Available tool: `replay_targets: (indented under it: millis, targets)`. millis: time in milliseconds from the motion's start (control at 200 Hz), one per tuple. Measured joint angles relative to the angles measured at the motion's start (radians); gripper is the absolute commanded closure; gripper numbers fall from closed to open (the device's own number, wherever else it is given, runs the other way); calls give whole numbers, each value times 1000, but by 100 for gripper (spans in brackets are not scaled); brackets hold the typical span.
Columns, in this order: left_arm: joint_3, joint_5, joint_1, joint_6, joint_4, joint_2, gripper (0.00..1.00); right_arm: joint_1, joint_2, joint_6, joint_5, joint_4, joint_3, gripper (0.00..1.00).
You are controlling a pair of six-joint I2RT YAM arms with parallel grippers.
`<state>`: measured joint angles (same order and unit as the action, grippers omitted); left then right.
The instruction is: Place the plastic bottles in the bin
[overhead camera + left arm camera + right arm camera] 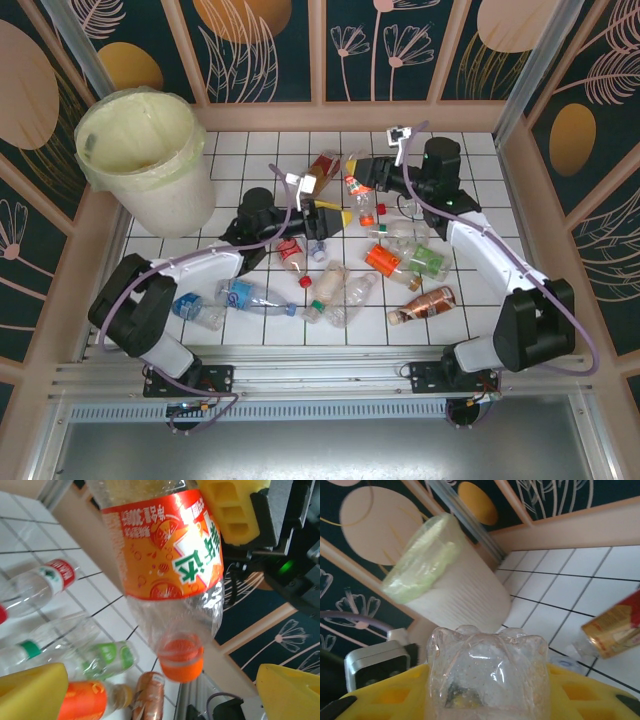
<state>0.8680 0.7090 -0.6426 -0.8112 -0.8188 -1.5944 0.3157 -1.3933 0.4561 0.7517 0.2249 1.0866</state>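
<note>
Your right tool [485, 695] clamped on orange-label bottle [170, 555] | left tool [160, 692] wide apart | bottle likely light, thin, slick | grip labelled middle gently.

The orange-capped plastic bottle [170, 615] is clear, glossy and crinkled under a shiny film label [160, 545], the bin [465, 600] is matt, finely ribbed cream plastic lined with a thin translucent bag [420, 555], and the bench [270, 335] is smooth glossy white tile.

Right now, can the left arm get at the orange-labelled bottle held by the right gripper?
Probably yes: the left gripper stands open, its fingers flanking the cap end of the orange-labelled bottle, with nothing in between.
</note>
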Motion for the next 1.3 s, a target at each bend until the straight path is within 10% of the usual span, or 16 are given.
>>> replay_targets:
  millis: [996,1301]
  targets:
    - [197,8,-48,-80,-25,-103,11,-8,37,100,77,135,-54,53]
    - [204,-14,-51,-60,16,-103,36,-8,37,101,81,135,-55,53]
